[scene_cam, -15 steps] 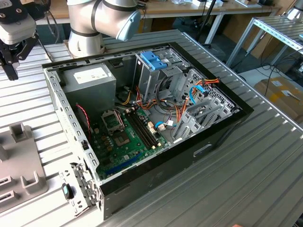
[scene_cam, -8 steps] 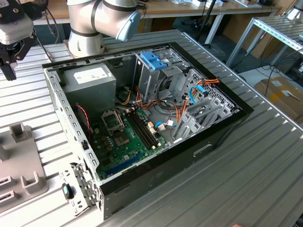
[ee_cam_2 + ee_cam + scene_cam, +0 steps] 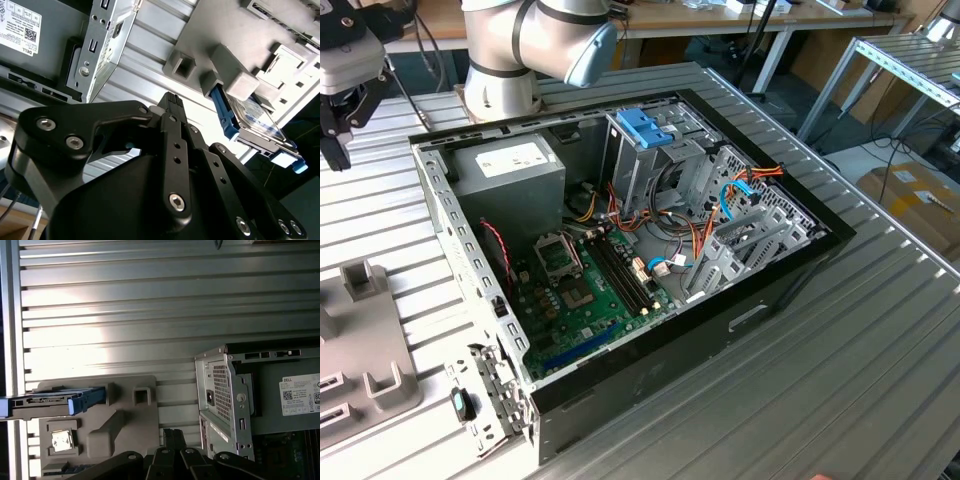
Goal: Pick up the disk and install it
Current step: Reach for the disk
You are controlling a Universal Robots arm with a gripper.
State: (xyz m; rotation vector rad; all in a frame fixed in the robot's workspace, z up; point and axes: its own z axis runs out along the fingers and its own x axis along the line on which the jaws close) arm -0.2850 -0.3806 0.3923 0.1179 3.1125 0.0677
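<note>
The disk (image 3: 257,122), a flat silver-grey rectangular hard drive in a light-blue plastic rail, is sitting in a grey moulded holder (image 3: 120,430) on the ribbed metal surface (image 3: 150,315), not yet picked up or installed. The black tool (image 3: 172,102) is hovering clenched and empty, well apart from the disk, with the open black computer case (image 3: 470,260) lying to its other side.

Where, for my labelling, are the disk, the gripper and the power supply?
disk (image 3: 40,407): first wrist view, on its side edge.
gripper (image 3: 172,101): second wrist view, at the tips of the jaws.
power supply (image 3: 510,188): exterior view, on its grey face.
</note>
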